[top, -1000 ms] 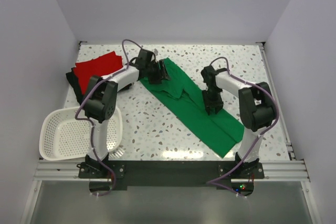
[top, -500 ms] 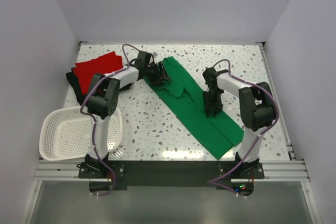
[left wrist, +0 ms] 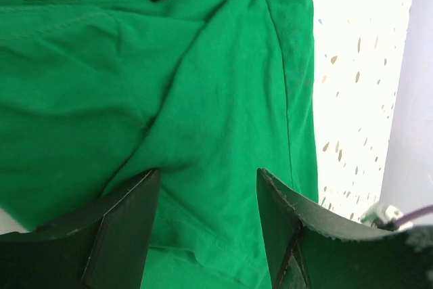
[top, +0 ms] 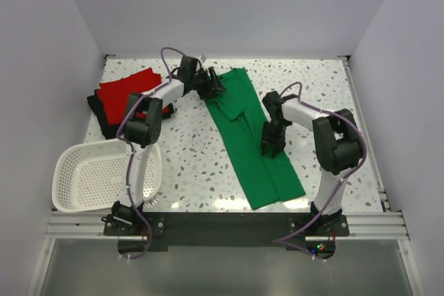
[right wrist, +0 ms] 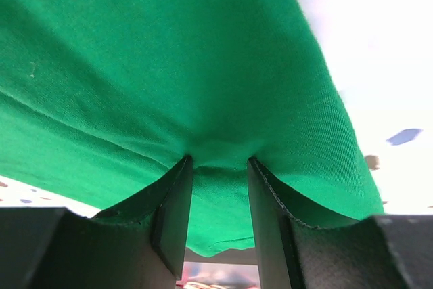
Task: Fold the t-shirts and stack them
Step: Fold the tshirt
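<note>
Now, left jaws part open on green t-shirt (top: 246, 152), right jaws too

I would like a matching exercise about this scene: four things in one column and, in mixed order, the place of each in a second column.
Things:
1. green shirt
2. red shirt
3. black shirt
4. basket

Places:
A. bottom of the far-left pile
B. near-left edge of the table
C. stretched along the middle
D. top of the far-left pile

Pairs: 1-C, 2-D, 3-A, 4-B.
</note>
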